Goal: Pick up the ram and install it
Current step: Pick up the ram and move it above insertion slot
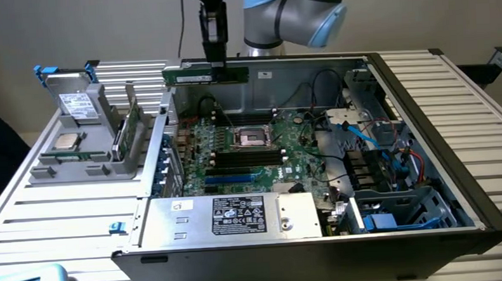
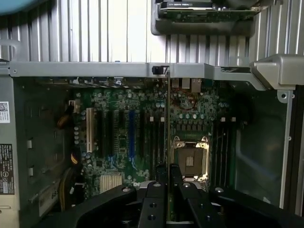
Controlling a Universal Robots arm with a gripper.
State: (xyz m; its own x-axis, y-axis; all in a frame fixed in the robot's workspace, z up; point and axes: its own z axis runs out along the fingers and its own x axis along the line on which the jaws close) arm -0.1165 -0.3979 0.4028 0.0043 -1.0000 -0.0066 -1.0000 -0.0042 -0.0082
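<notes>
Grasp of the ram (image 1: 193,76) by the pincer (image 1: 216,61): the two fingers are pressed onto the stick's upper edge near mid-length, so it hangs level and balanced, clear of everything below. Read on the exterior view as a dial, the ram sits at about 12 o'clock of the motherboard (image 1: 234,147). It is in the air over the rear wall of the computer case (image 1: 419,117) and touches neither.

Its long axis runs from 9 to 3 o'clock, with the flat faces upright and the lower edge turned down toward the board. This looks parallel to the black memory slots (image 1: 247,157), which lie at 6 o'clock of the processor socket (image 1: 255,136). Such a hold probably leaves the contact edge free to meet a slot.

In the wrist view the ram (image 2: 167,118) appears edge-on, a thin line running out from the pincer (image 2: 167,183) across the board.

At 9 o'clock of the case, a grey fixture (image 1: 82,168) on the counter (image 1: 488,136) holds a drive (image 1: 73,100), a processor chip (image 1: 65,141) and a second upright green board (image 1: 130,130).
</notes>
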